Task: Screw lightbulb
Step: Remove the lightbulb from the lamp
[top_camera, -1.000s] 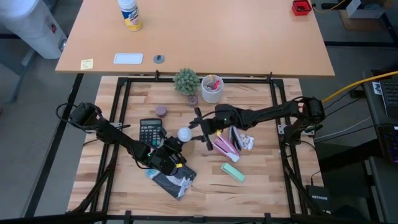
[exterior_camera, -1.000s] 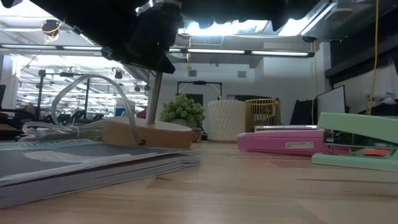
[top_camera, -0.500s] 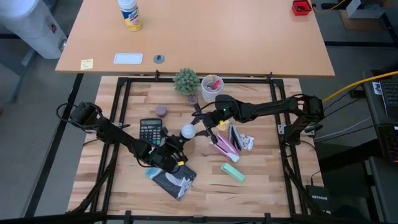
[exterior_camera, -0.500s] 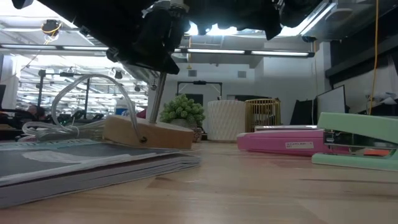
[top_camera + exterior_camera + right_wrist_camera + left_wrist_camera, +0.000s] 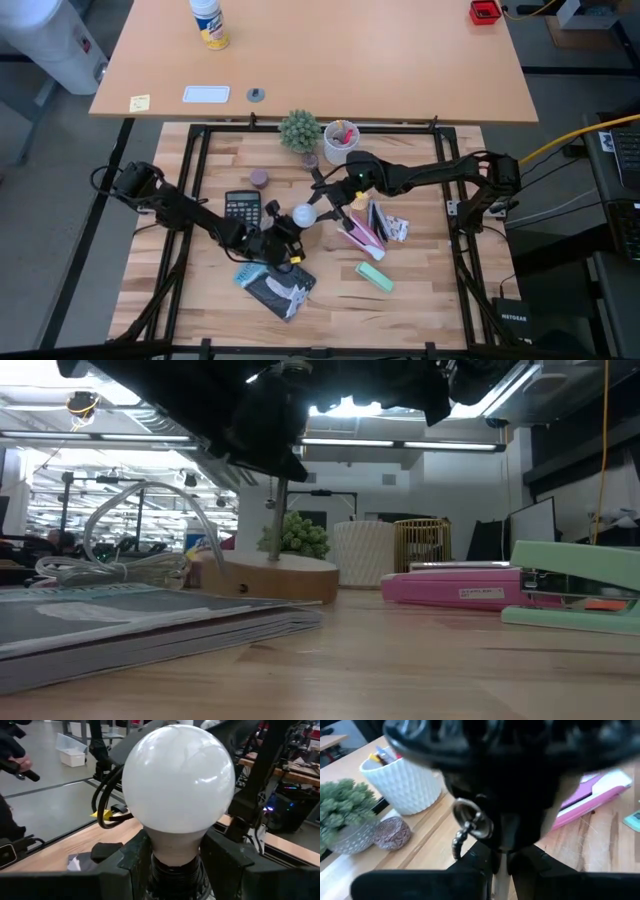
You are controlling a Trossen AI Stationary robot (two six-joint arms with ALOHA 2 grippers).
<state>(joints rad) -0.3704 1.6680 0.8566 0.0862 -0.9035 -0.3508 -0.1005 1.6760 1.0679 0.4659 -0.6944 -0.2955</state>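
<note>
The lightbulb, white and round, is between the fingers of my right gripper near the table's middle, also seen as the bulb from above. Just to its near left, my left gripper is shut on a lamp stand. The stand has a wooden base, a thin metal rod and a black socket with a small beaded pull chain. The rod stands upright. Whether the base touches the table I cannot tell. My left gripper pinches the stand's thin rod between its two fingers, just under the black socket. The fingers come from the table's left, slanting a little down, and lie across the rod. The stand hangs upright, its wooden base low by the table. My right gripper pinches the bulb's narrow neck between its two fingers, just above the dark screw base. The fingers come nearly level from the table's right. The globe points up, and the bulb is lifted clear of the table.
A calculator, a magazine, a pink stapler and a green stapler lie around the grippers. A potted plant and a white pen cup stand at the far edge. A coiled white cable lies behind the magazine.
My left gripper has moved toward the table's far edge and a little right, carrying the stand. The stand's rod stands about as upright as before. My right gripper has swung the bulb slightly toward the right and turned.
</note>
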